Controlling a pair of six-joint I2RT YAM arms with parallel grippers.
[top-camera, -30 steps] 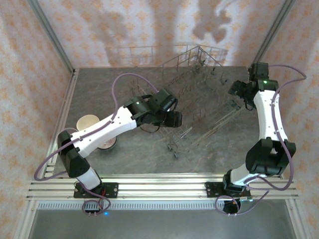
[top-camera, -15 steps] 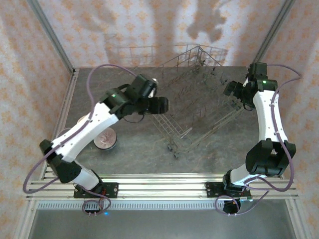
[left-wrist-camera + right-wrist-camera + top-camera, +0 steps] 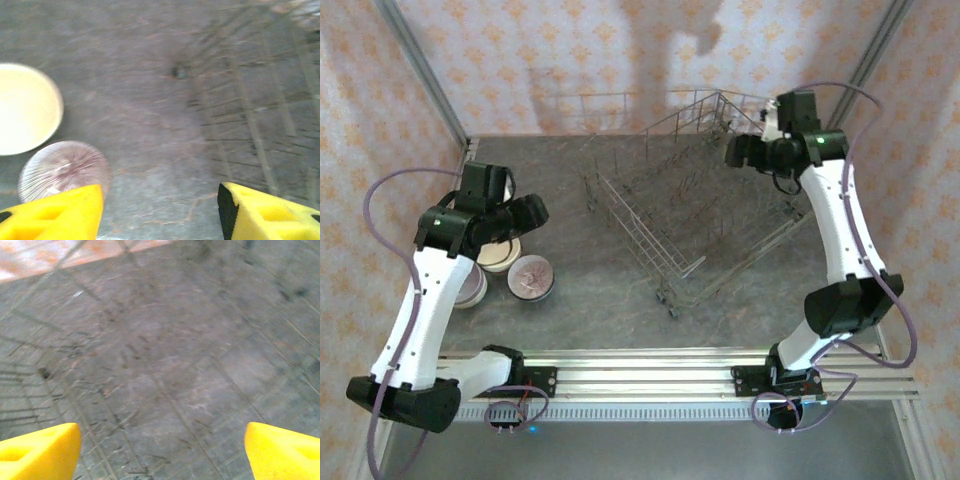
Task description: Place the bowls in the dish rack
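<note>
At the far left of the overhead view, a half-hidden bowl point(image 3: 470, 290) sits on the counter point(image 3: 600, 305) under the left arm, with only part of its pale rim showing. Just beside it, a cream bowl point(image 3: 500, 257) is partly covered by the left end effector point(image 3: 525, 212) hanging above it. A mauve bowl point(image 3: 532, 277) lies next to that in plain sight.

In the left wrist view, the cream bowl point(image 3: 25, 107) is cut off by the frame edge. The mauve bowl point(image 3: 65, 167) is ribbed, and its near edge hides behind a yellow finger point(image 3: 55, 215). The left end effector point(image 3: 160, 200) stands wide, with bare counter between its fingers.

The dish rack point(image 3: 690, 215) stands cornerwise mid-counter, well apart from the bowls, its thin wires hard to follow against the grey. The left wrist view shows it point(image 3: 260, 100) as a smear.

The right end effector point(image 3: 738, 152) hangs over the rack's far right corner. In its own view point(image 3: 162, 440) it is spread wide, with blurred wires point(image 3: 75, 390) between the fingers.
</note>
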